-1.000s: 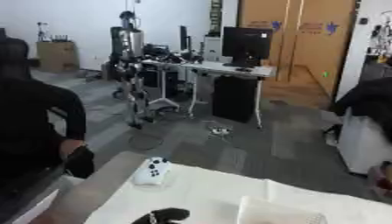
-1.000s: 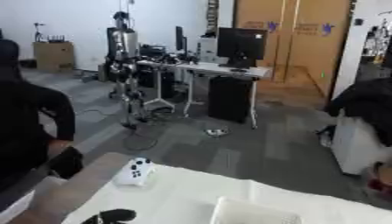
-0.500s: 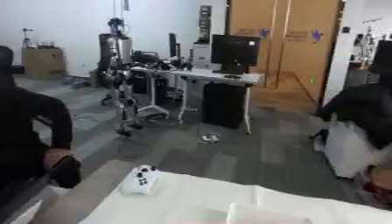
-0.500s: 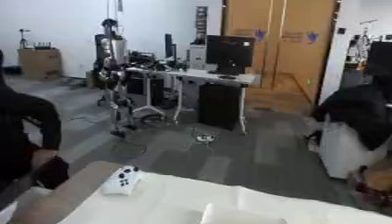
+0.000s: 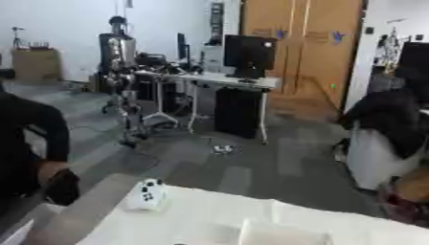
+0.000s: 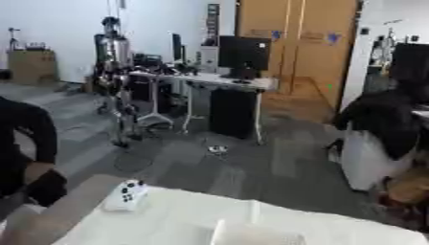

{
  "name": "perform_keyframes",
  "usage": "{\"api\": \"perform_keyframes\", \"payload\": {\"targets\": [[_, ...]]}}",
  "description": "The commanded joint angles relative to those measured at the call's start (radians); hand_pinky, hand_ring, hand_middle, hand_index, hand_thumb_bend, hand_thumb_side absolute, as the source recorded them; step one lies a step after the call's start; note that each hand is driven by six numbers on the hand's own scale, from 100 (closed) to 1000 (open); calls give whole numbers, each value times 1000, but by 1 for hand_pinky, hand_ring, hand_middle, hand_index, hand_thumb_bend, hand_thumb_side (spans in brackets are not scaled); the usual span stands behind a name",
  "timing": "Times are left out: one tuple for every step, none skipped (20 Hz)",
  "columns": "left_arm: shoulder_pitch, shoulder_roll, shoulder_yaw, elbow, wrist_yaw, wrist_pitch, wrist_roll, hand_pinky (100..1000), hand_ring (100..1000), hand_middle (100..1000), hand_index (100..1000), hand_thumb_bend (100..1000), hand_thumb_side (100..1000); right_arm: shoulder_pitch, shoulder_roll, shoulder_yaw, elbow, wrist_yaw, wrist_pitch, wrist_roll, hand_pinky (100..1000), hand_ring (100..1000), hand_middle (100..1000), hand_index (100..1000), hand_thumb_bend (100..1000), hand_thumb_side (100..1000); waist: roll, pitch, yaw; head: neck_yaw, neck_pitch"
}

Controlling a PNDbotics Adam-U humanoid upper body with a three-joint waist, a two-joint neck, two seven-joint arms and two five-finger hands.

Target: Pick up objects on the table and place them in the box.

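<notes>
A: Little of the worktop (image 5: 209,210) is seen, only its far strip along the bottom of both views, since the head is pointed out across the room.

B: One white object (image 5: 147,194) with dark buttons, shaped like a controller, is found at the far left of that strip, close to the edge. The top rim of a white box (image 6: 251,233) is caught just right of centre at the bottom, well apart from it.

A: And the hands?

B: Neither hand is shown in either view, so whether the fingers are spread or curled cannot be told.

A: How would that white piece be handled?

B: It is judged to be a light, rigid plastic shell, smooth and probably slippery. It would best be taken across its narrower middle, with the buttons avoided. Whatever lies nearer on the worktop, or inside the box, is hidden, so progress cannot be judged.
</notes>
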Motion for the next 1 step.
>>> {"api": "perform_keyframes", "payload": {"targets": [[-3, 23, 10, -18, -2, -3, 9, 389, 777, 863, 741, 944, 716, -24, -8, -27, -18, -7, -31, -9, 100, 133, 157, 465, 152, 1000, 10, -18, -1, 10, 7]]}}
